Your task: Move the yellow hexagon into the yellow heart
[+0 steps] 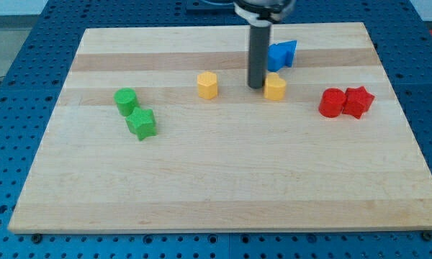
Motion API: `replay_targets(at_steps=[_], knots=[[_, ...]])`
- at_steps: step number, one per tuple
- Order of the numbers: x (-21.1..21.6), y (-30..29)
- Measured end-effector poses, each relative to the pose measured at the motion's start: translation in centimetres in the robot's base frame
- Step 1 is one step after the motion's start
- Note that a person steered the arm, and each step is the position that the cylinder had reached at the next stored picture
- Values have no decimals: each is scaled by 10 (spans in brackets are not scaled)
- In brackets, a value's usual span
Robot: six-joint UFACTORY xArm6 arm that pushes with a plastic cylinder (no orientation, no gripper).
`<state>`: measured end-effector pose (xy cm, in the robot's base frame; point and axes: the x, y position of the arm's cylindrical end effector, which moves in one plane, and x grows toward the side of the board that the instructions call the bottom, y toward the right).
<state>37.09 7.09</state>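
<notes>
The yellow hexagon (207, 85) sits on the wooden board (223, 187) in its upper middle. The yellow heart (276, 88) sits to its right, about a hand's width away. My tip (256, 87) stands between them, right against the heart's left side and well clear of the hexagon. The dark rod rises straight up out of the view's top.
A blue block (281, 55), possibly two pressed together, lies just above and right of the heart, partly behind the rod. A red cylinder (332, 103) and a red star (358, 101) touch at the right. A green cylinder (125, 101) and a green star (141, 123) sit at the left.
</notes>
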Motion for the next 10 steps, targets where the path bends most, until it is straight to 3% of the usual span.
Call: replay_targets(at_steps=[2, 3, 6, 7, 8, 9, 10], knots=[[24, 101], [24, 101], [29, -42], [53, -48], [79, -96], [27, -146], [-52, -170]])
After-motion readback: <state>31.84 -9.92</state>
